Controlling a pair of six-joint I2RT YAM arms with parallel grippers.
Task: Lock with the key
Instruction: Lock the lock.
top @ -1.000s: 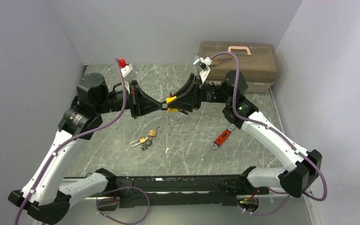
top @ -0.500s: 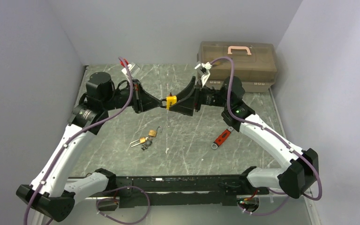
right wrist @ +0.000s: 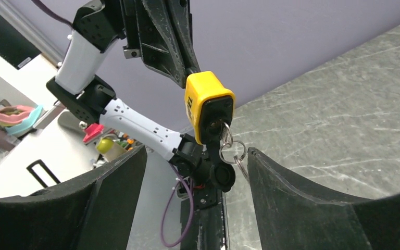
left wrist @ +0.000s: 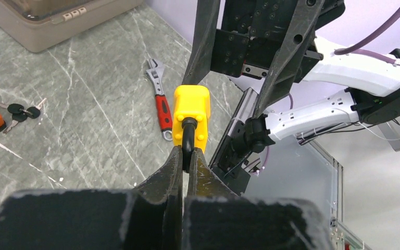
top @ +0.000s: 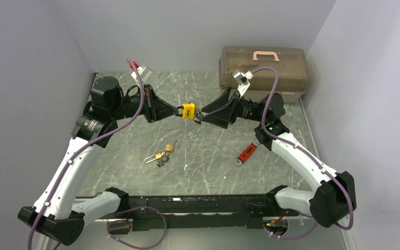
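Yellow padlock (top: 188, 110) hung with shackle (left wrist: 187, 136) pinched in the closed left jaws; right jaws gaped wide beside its key (right wrist: 224, 136), both arms (top: 109, 117) reaching inward.

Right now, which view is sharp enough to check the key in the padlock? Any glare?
Right wrist: padlock and key crisp, own fingers dark and soft. Left wrist: padlock sharp, keyhole hidden. Top: even light, no glare, key too small to tell.
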